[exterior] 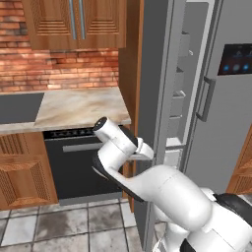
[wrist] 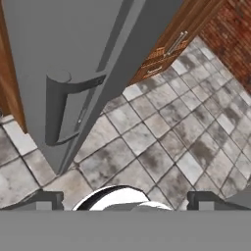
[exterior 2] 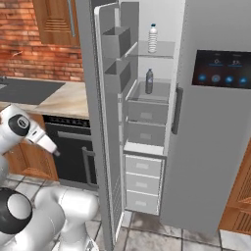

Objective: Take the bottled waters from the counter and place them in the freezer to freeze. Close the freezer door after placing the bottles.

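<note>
**Both bottles shelved, freezer door open**

The freezer (exterior 2: 147, 127) stands open, its freezer door (exterior 2: 105, 122) swung out edge-on, bins on its inner face. The clear bottle (exterior 2: 153, 38) stands on the top shelf; the dark grey bottle (exterior 2: 149, 81) stands one shelf below. Drawers stack beneath.

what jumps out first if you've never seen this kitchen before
The tall grey freezer door stands wide open, showing pale shelves and drawers. Two bottled waters sit inside: a clear bottle on the top shelf and a dark bottle one shelf below. The white arm reaches behind the door's outer face, near its bar handle.
</note>
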### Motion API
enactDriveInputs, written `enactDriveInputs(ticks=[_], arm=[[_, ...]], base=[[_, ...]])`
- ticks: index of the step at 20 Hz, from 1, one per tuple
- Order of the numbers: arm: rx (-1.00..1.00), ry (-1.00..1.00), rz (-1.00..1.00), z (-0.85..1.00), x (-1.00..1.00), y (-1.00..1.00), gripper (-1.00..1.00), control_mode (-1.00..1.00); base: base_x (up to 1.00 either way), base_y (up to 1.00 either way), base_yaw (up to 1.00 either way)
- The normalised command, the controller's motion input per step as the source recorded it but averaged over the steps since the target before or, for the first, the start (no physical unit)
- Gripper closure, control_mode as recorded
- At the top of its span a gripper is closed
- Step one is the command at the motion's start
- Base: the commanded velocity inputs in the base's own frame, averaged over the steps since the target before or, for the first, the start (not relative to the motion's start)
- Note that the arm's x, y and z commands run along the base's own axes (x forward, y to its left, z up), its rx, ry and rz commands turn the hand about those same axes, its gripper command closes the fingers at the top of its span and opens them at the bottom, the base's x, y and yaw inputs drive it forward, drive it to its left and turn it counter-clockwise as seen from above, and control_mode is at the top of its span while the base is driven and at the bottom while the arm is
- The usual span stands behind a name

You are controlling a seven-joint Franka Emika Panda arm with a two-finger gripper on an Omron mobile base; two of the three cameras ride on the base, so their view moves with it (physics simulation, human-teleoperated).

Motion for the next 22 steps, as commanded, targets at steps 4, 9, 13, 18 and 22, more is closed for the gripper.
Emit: enactDriveInputs(ticks=[4, 9, 13, 18, 22], arm=[[-0.24, 0.0, 0.0, 0.12, 0.56, -0.01, -1.0, -1.0], [-0.3, -0.27, 0.0, 0.0, 0.31, -0.03, -1.0, -1.0], [-0.14, -0.31, -0.11, -0.02, 0.0, -0.11, -1.0, -1.0], [-0.17, -0.16, -0.02, 0.27, 0.44, -0.05, -1.0, -1.0], [-0.03, -0.24, -0.07, 0.0, 0.42, -0.15, -1.0, -1.0]], base=[[0.0, 0.0, 0.0], [0.0, 0.0, 0.0], [0.0, 0.0, 0.0], [0.0, 0.0, 0.0], [0.0, 0.0, 0.0]])
